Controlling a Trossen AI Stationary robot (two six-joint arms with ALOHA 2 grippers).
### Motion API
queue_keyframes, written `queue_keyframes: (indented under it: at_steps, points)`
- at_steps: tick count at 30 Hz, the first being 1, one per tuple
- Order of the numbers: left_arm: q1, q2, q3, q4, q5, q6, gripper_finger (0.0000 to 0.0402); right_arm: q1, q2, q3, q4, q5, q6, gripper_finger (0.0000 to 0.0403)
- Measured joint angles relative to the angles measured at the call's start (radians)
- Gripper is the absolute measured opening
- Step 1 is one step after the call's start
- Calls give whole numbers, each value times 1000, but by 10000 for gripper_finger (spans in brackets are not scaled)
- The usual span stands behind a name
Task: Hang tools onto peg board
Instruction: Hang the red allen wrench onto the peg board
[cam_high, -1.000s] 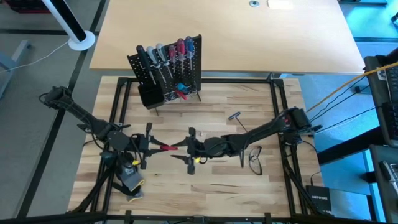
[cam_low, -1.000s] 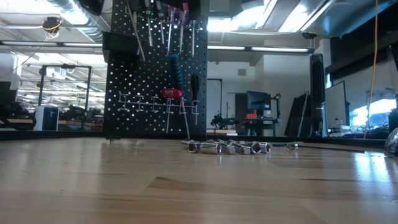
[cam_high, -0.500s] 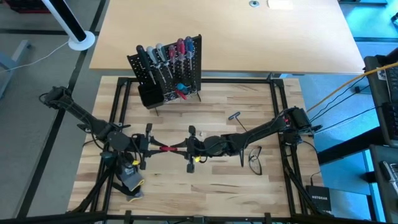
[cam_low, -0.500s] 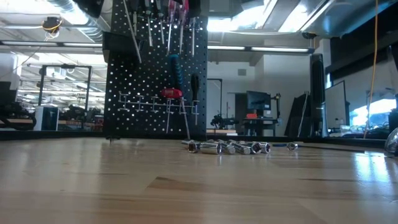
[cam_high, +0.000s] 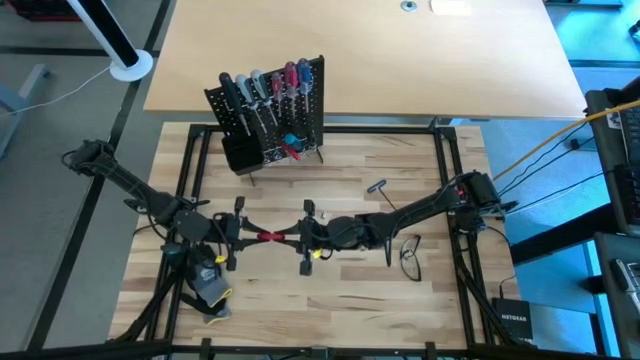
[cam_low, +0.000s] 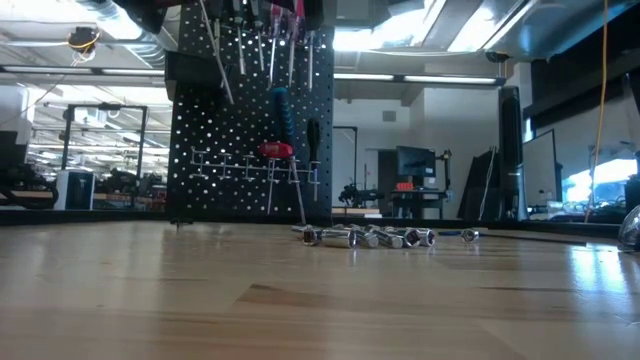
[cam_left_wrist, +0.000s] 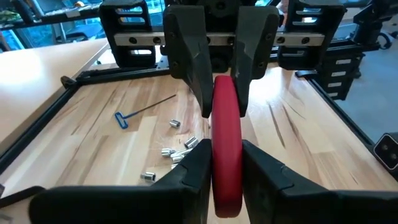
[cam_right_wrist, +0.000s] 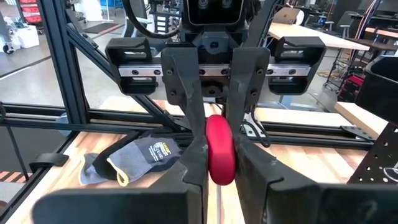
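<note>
A red-handled tool (cam_high: 270, 237) is being gripped at opposite ends by the left gripper (cam_high: 240, 233) and right gripper (cam_high: 303, 238), both clamped on it, well in front of the peg board (cam_high: 272, 112) (the left should release only once the right's hold is firm).
</note>
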Motion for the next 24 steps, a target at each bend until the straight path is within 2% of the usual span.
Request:
queue_keyframes:
  at_steps: [3,9,13,19,24]
  points:
    - [0,0,0,3,-1,-22,74,-1,0,0,2,5,0,54]
    - [1,-5,0,5,-41,-34,149,-3,0,0,1,54,-34,53]
    - [-12,-63,1,-67,-48,-43,182,-16,-2,0,5,76,-50,53]
    - [-33,-238,2,-263,-45,-167,190,-56,-2,1,-16,105,-51,54]
    - [-47,-359,2,-453,-46,-282,183,-141,7,2,110,118,-44,54]
